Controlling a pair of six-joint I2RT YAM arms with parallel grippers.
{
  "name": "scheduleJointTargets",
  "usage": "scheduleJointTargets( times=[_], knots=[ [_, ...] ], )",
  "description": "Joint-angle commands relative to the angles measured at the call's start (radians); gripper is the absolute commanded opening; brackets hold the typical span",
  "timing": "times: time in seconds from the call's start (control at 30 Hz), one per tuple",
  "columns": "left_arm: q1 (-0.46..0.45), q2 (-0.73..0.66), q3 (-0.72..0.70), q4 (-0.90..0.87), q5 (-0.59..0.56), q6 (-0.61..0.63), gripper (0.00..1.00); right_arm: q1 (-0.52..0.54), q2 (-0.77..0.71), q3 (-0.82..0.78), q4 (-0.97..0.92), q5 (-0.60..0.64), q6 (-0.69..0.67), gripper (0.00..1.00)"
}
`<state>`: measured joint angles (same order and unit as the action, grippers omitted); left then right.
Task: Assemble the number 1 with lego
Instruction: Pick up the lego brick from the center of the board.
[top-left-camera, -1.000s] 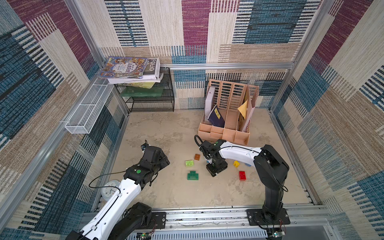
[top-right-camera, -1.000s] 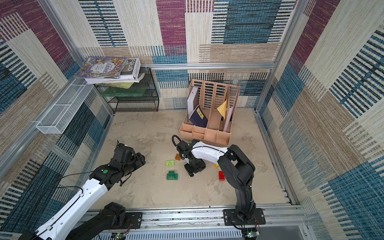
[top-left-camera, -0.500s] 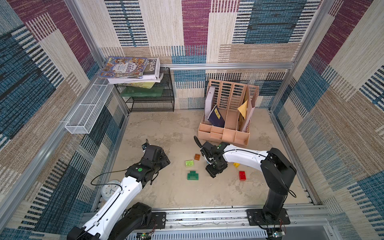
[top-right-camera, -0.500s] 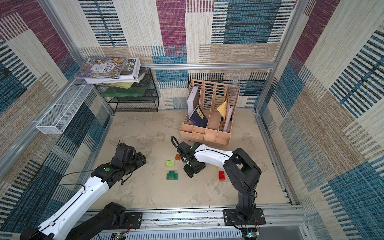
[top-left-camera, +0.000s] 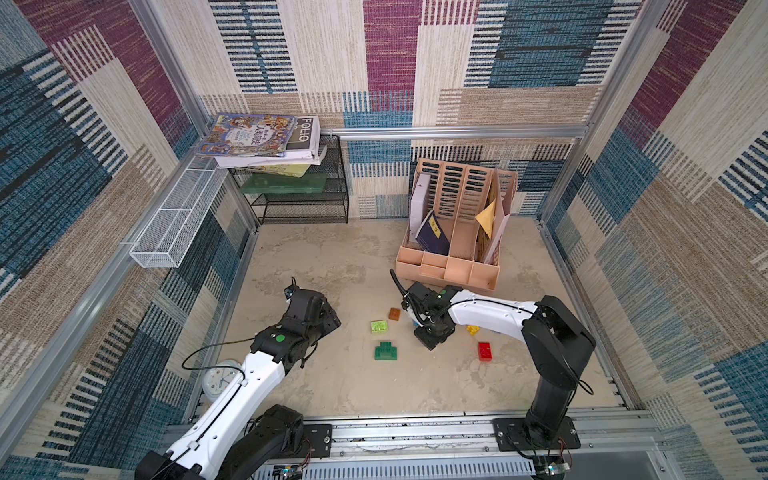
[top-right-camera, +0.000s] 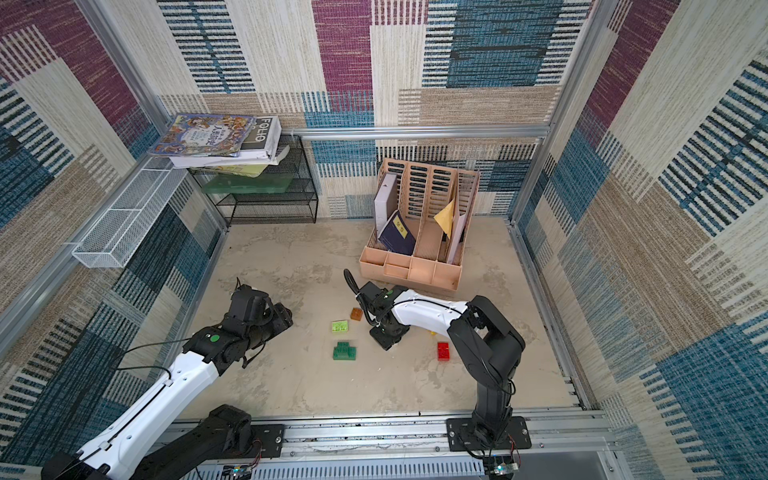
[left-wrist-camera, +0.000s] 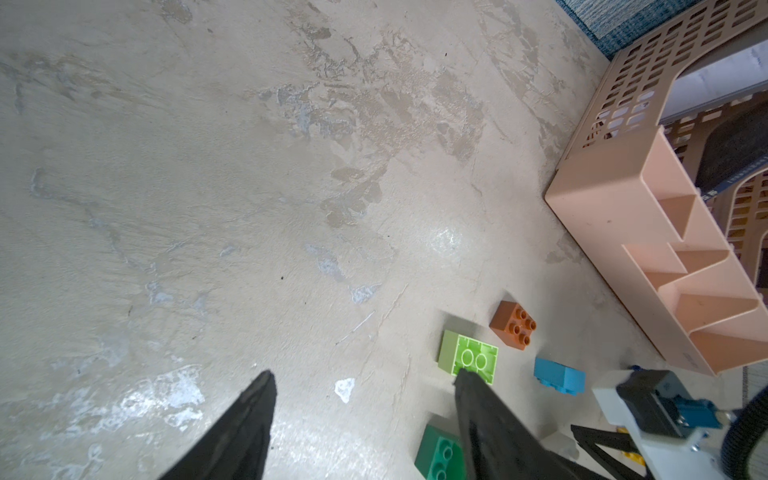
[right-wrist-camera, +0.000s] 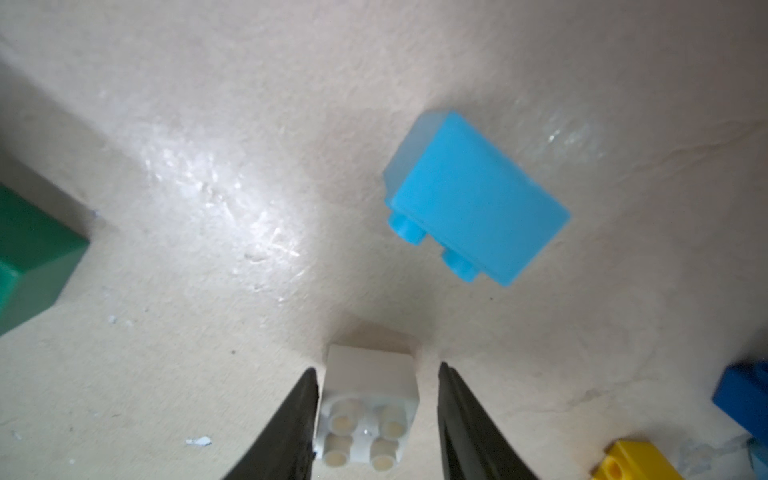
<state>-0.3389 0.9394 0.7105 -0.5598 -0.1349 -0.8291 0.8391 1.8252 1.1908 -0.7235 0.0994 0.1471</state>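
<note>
The lego lies loose on the floor: a dark green brick (top-left-camera: 385, 351), a lime one (top-left-camera: 379, 326), a brown one (top-left-camera: 394, 313), a yellow one (top-left-camera: 472, 330) and a red one (top-left-camera: 485, 350). My right gripper (right-wrist-camera: 377, 368) points down, jaws either side of a cream brick (right-wrist-camera: 370, 399) that stands studs up. One finger touches it; a small gap remains at the other. A light blue brick (right-wrist-camera: 478, 199) lies on its side just beyond. My left gripper (left-wrist-camera: 363, 374) hovers open and empty, left of the lime brick (left-wrist-camera: 469, 359).
A peach desk organizer (top-left-camera: 446, 270) with files stands behind the right arm. A black wire shelf (top-left-camera: 303, 199) with books is at the back left. A white clock (top-left-camera: 220, 376) lies by the left arm. A dark blue brick (right-wrist-camera: 744, 399) sits near the yellow one.
My right gripper's jaws have narrowed around the cream brick and the arm has shifted slightly toward the organizer. The left arm has barely moved.
</note>
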Motion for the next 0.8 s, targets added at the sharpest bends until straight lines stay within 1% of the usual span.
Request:
scheduleJointTargets(
  times=[0.0, 0.13, 0.33, 0.63, 0.77],
  knots=[
    [0.002, 0.001, 0.004, 0.008, -0.002, 0.008, 0.71, 0.005, 0.009, 0.003, -0.004, -0.01, -0.004, 0.51],
    [0.003, 0.001, 0.003, 0.011, 0.001, 0.008, 0.71, 0.008, 0.011, -0.004, -0.009, -0.009, 0.014, 0.52],
    [0.006, 0.007, 0.002, 0.017, 0.006, 0.009, 0.71, 0.009, 0.017, -0.006, -0.01, -0.011, 0.023, 0.46],
    [0.013, 0.005, 0.003, 0.015, 0.011, 0.012, 0.71, 0.009, 0.011, 0.0, -0.014, -0.013, 0.016, 0.33],
    [0.016, 0.001, -0.006, 0.017, 0.013, 0.013, 0.71, 0.015, -0.02, 0.047, -0.041, -0.009, -0.031, 0.29]
  ],
)
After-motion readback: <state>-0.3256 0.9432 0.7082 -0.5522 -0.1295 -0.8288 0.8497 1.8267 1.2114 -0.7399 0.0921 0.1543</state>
